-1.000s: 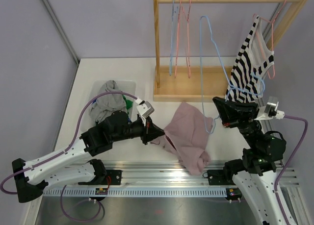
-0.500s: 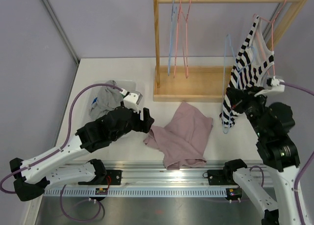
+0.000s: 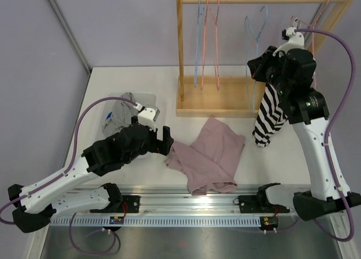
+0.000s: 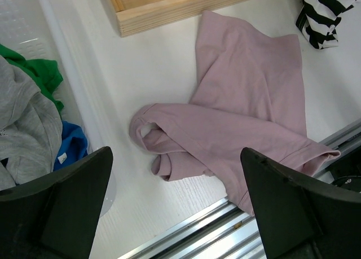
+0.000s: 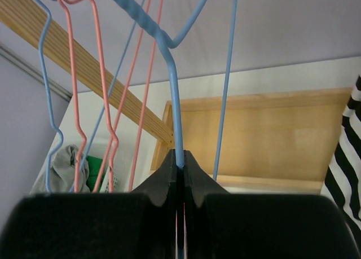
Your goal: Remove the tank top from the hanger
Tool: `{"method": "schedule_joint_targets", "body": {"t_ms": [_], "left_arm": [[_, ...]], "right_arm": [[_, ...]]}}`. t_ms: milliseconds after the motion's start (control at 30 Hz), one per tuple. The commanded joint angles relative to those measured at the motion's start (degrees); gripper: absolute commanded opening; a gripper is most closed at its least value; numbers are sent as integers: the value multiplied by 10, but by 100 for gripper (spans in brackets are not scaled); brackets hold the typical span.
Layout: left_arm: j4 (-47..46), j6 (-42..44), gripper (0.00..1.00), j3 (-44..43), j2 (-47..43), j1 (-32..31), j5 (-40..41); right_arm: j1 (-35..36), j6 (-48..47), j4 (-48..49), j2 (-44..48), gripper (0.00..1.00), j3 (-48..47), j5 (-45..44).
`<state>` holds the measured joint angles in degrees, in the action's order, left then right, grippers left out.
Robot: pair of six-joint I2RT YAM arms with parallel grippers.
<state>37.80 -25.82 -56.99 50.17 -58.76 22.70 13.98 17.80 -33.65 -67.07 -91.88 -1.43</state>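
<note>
Lying heaped in a pale plastic tray (image 4: 25, 22) at the left of the white counter (image 3: 130, 78) is a pile of grey, green and blue clothes (image 3: 120, 115), which reads as a place for garments already dealt with. Just right of it, the left end effector (image 4: 176, 153) hovers well above the counter with its two black fingers (image 4: 62, 208) spread as wide as they go. Nothing is between them and they touch no cloth. Just ahead of it the dusty-pink tank top (image 3: 213, 154) lies crumpled on the counter near its front edge, with no hanger through it. From that I judge the removal itself done, and the wide stance of the fingers fits a garment set down. Behind the top stands the wooden clothes rack (image 3: 181, 56), with blue and pink wire hangers (image 3: 206, 39) dangling from its top bar. Further right, the right arm is raised high so that the light-blue wire hanger (image 3: 255, 30) sits close under that bar, probably to be hung back. Whether its hook is over the bar I cannot tell. The right end effector (image 5: 179, 157) is clamped on this hanger, jaws closed with only the thin blue wire between them. At the far right a black-and-white striped garment (image 3: 269, 115) hangs beside the arm, its upper part hidden behind it.
</note>
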Motion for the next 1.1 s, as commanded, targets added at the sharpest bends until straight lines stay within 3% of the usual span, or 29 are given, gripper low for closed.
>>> {"method": "schedule_joint_targets", "body": {"t_ms": [0,267,367,633,933,967,1067], "left_arm": [[-4,10,99,-14,-12,1,15],[0,12,99,-8,-8,1,14],[1,13,99,-7,-7,1,16],[2,12,99,-12,-2,0,16],[2,10,99,-12,2,1,9],[1,10,99,-12,3,1,9],[-9,10,99,-10,10,0,3]], "right_arm": [[0,5,29,-57,0,-83,40],[8,4,-41,-228,0,-310,50],[21,1,-55,-271,0,-346,30],[91,-1,-45,-320,0,-358,-42],[107,7,-34,-320,0,-345,-74],[108,7,-31,-316,2,-342,-75],[108,2,-28,-299,20,-337,-64]]}}
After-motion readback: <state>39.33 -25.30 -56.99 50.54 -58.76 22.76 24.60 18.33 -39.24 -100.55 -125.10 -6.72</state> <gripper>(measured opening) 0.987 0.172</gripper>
